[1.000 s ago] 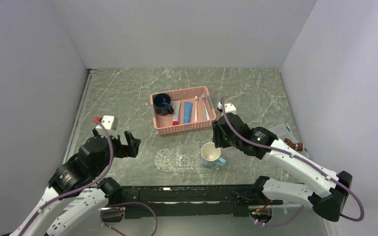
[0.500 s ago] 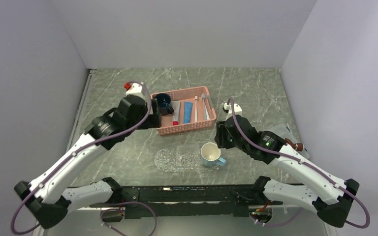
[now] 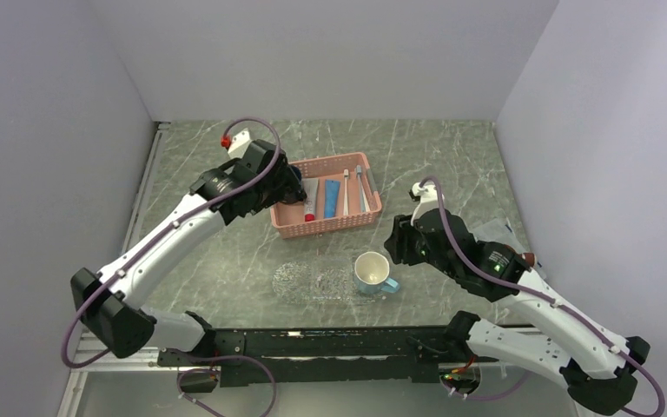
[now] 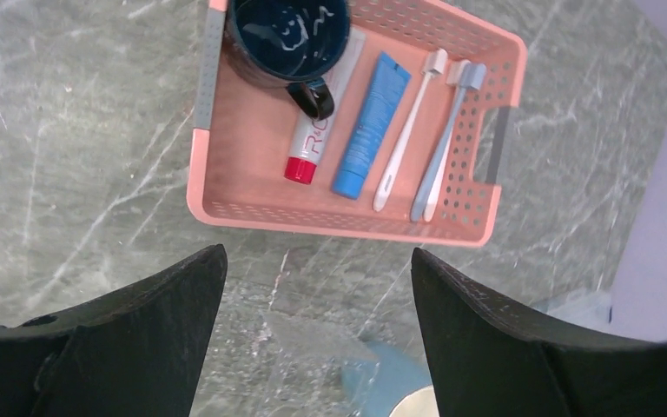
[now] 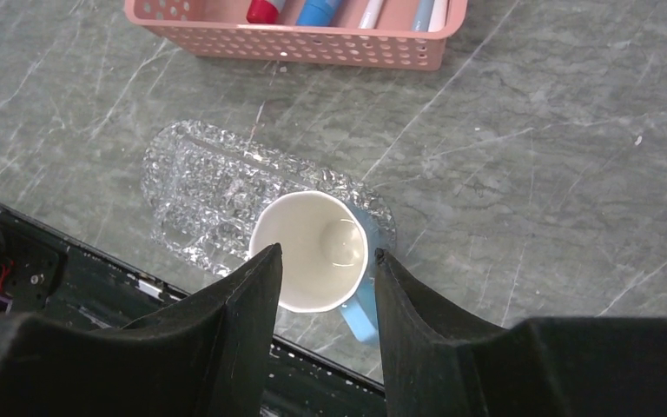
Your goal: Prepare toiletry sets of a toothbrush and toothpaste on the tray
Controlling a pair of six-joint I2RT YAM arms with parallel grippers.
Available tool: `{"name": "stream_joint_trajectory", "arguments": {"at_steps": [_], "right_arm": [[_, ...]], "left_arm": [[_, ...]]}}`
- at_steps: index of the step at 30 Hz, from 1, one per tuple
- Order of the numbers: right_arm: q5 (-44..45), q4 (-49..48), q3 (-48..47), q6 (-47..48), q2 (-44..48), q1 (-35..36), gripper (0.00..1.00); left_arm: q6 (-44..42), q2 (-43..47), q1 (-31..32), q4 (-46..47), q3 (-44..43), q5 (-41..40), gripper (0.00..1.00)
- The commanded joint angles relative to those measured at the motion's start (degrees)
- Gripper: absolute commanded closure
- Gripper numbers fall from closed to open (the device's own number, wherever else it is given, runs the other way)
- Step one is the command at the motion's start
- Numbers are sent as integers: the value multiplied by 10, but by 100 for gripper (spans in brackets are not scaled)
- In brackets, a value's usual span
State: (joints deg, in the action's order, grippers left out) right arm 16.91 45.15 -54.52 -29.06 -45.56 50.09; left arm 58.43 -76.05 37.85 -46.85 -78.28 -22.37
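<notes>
The pink basket holds three slim toothbrushes, a blue toothpaste tube and a white tube with a red end, lying side by side. My left gripper is open and empty, high above the basket's left end. The clear glittery tray lies in front of the basket, with no toothbrush or tube on it. My right gripper is open and empty above a cream-lined blue mug at the tray's right end.
A dark blue mug stands in the basket's left end. The light blue mug rests on the tray's right end. A clear box with a brown piece lies at the right, partly behind my right arm.
My left arm has swung from the near left up and over to the basket's left end. My right arm has drawn back slightly to the right.
</notes>
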Motion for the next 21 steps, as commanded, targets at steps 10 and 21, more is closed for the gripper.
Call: {"name": "stream_joint_trajectory", "arguments": {"at_steps": [10,21], "right_arm": [[-35,36,-13,11,54,3,53],[-42,60,-18,10,78,3,53]], "left_arm": [[238,-120,-68,-2,-31,70,24],[295,-244,-104,-67,-121,92,31]]}}
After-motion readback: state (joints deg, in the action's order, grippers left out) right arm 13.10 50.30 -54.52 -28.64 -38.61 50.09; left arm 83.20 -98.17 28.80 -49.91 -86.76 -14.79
